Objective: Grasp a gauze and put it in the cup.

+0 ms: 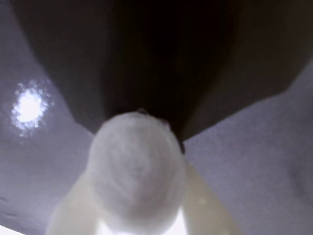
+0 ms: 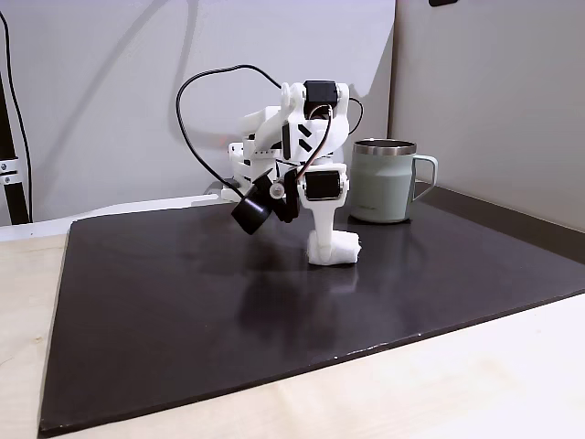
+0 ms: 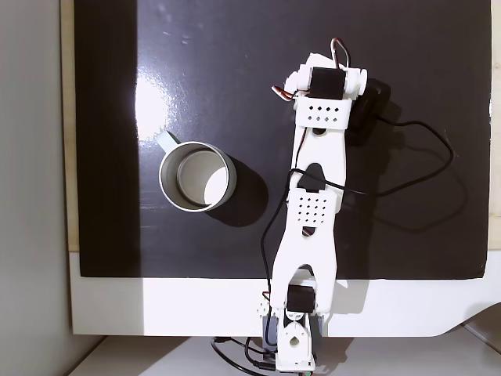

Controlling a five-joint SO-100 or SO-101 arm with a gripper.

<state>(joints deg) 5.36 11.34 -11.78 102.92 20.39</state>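
Right now the gripper (image 2: 331,249) is pressing down at the black mat (image 2: 183,320), and the gauze (image 2: 340,249) is sitting at its tips, low on the mat surface. In a fixed view from the side, the white roll is lying against the white fingers, touching them, in front of the cup (image 2: 384,181) and a bit to its left. The cup is standing upright on the mat behind, apart from the roll, handle pointing right in that view, steel rim catching light.

In the wrist view the gauze (image 1: 137,171) is sitting blurred and close, with pale fingers (image 1: 73,205) hugging it on both sides, so the gripper (image 1: 139,215) is closing around the roll, both fingers in contact. Whether the roll is lifting off the mat is not clear; it looks to be resting on it.

In a fixed view from above, the white arm (image 3: 313,211) is stretching out from its base at the bottom edge, past the right side of the cup (image 3: 166,192), with its wrist end lying beyond the cup. The cup's handle is pointing up-left there, interior looking bare. A black cable (image 3: 423,180) is looping on the far side of the arm from the cup.
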